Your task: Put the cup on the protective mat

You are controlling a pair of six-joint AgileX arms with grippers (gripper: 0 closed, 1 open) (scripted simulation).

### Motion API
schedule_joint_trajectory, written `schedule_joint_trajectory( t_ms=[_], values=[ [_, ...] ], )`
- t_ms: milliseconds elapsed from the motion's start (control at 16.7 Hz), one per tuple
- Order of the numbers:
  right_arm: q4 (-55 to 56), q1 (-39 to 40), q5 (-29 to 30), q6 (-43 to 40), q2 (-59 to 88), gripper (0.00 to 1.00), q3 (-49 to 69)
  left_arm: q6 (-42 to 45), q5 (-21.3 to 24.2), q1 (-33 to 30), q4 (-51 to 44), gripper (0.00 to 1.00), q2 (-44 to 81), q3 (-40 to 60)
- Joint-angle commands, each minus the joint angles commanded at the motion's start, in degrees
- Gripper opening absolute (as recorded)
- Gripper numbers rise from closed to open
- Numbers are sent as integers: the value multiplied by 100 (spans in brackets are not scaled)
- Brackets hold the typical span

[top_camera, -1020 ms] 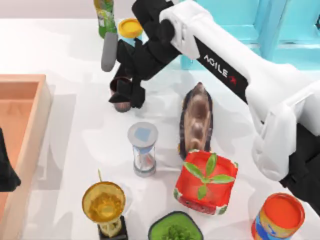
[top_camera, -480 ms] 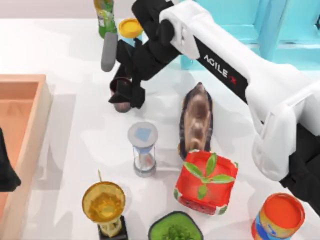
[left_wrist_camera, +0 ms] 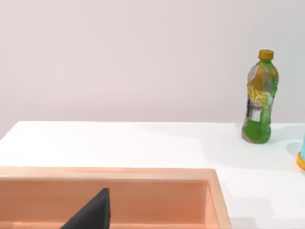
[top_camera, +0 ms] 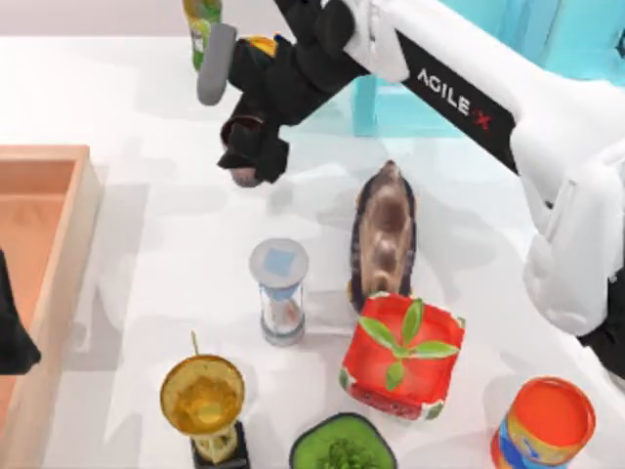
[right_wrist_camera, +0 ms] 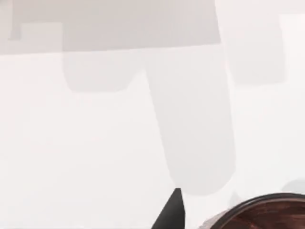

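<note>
Coppery cup (top_camera: 244, 176) sits gripped in our right gripper (top_camera: 250, 156), raised over the far table (top_camera: 137, 98), near the green bottle. Left arm parked at left; its jaws we cannot tell.

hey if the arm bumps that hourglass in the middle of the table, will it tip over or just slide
Probably tip. The hourglass is tall and narrow on a small round foot, so a knock near its top would likely topple it. On its side it might roll, since its end caps look round. Its middle looks like clear glass, so it may be fragile. The right pincer, gripping the cup, is well clear of it.
</note>
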Motion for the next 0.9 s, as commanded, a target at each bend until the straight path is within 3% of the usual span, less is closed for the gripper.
schedule_joint_trajectory(
  t_ms=[240, 900],
  values=[
    [622, -284, 674, 550, -1814, 0, -2040, 0, 0, 0, 0, 100, 0, 0],
    [2439, -2221, 2196, 3108, -7872, 0, -9794, 0, 0, 0, 0, 100, 0, 0]
  ],
)
